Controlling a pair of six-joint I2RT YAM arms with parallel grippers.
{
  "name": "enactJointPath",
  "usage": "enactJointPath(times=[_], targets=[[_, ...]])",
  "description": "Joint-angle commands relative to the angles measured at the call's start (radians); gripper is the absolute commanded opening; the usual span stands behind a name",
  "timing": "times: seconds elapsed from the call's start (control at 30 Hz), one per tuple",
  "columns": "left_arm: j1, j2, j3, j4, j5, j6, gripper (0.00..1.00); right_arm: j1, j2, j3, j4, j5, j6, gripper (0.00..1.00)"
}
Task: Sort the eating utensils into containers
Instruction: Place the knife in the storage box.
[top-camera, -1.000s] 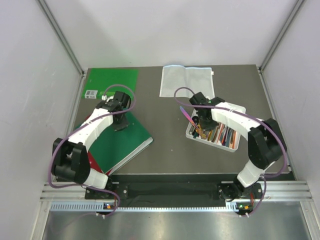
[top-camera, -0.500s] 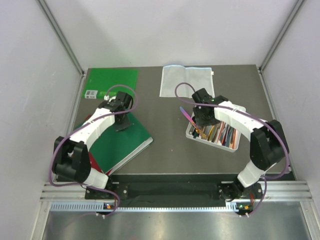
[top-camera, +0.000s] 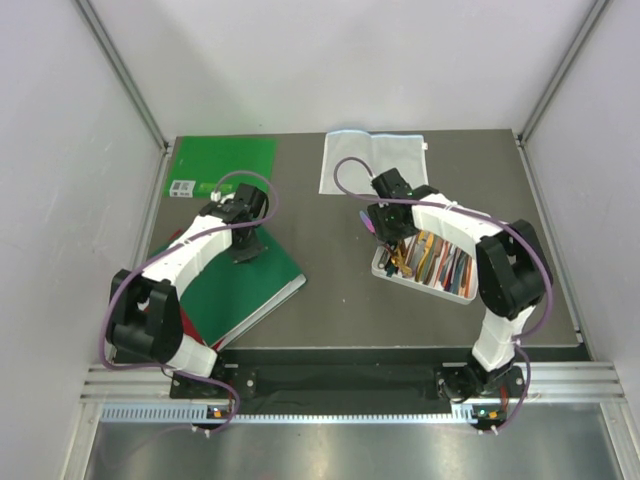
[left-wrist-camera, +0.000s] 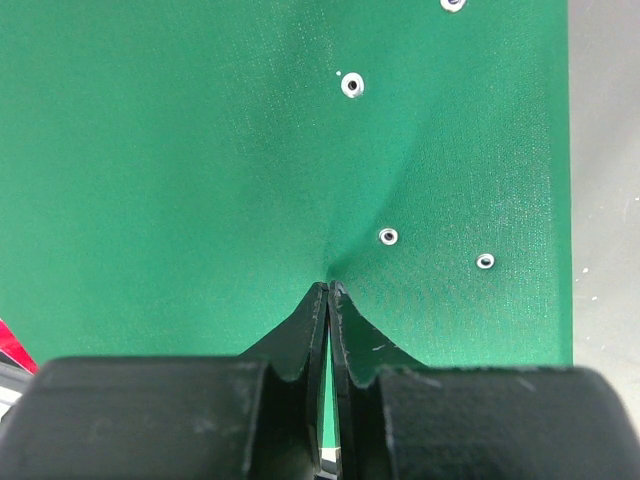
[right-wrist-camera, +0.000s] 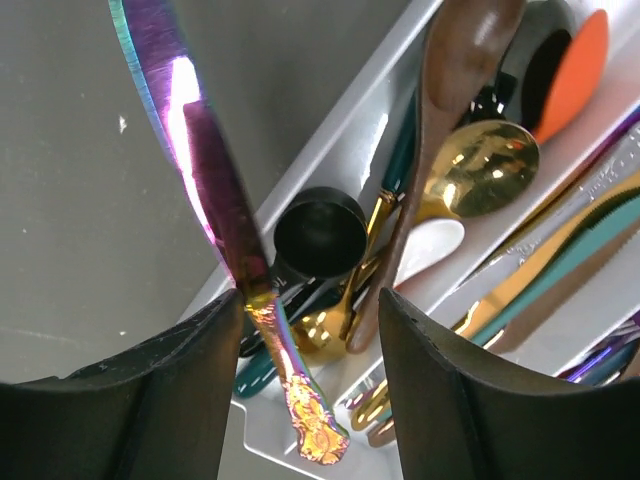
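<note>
Across the white tray's (right-wrist-camera: 350, 130) rim lay the iridescent knife (right-wrist-camera: 225, 215), handle end in, blade out over the table (right-wrist-camera: 80, 200), loose between the right gripper's (right-wrist-camera: 310, 300) spread jaws. Placing looked unfinished and called for nudging it inside. The left gripper (left-wrist-camera: 328, 290), pressed together, rested on the green book (left-wrist-camera: 180, 150).

The dark grey surface (top-camera: 340, 305) bears a small green book (top-camera: 222, 160) far left and a larger green book (top-camera: 240, 285) nearer. A pale pouch (top-camera: 375, 160) lies far centre, a white tray (top-camera: 380, 268) right.

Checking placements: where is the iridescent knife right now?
In the right wrist view, the iridescent knife lies across the white tray's left wall, between the open right pincer's jaws, blade over the table.
</note>
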Motion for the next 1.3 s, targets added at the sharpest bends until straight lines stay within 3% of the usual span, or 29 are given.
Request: enactJointPath(times=[0.0, 0.37, 0.5, 0.57, 0.6, 0.63, 0.93, 1.27], targets=[[-0.003, 0.002, 0.036, 0.001, -0.027, -0.012, 0.08, 0.004, 0.031, 0.026, 0.023, -0.017, -0.016, 0.56], [-0.005, 0.019, 0.037, 0.007, -0.019, -0.013, 0.08, 0.004, 0.066, 0.042, 0.007, -0.072, -0.013, 0.55], [-0.005, 0.014, 0.036, -0.002, -0.029, -0.012, 0.08, 0.004, 0.088, 0.032, 0.024, -0.126, -0.016, 0.38], [-0.005, 0.01, 0.031, -0.002, -0.03, -0.012, 0.08, 0.003, 0.086, 0.025, 0.037, -0.129, -0.01, 0.22], [-0.006, 0.008, 0.032, -0.002, -0.03, -0.012, 0.08, 0.004, 0.085, 0.022, 0.038, -0.129, -0.008, 0.06], [-0.006, 0.01, 0.032, -0.002, -0.03, -0.012, 0.08, 0.003, 0.079, 0.02, 0.04, -0.126, -0.008, 0.0], [-0.006, 0.02, 0.034, 0.006, -0.015, -0.015, 0.08, 0.006, -0.001, 0.032, 0.018, -0.061, -0.015, 0.0], [-0.009, 0.053, 0.055, 0.009, 0.011, -0.018, 0.08, 0.004, -0.042, 0.173, -0.124, -0.032, -0.005, 0.0]])
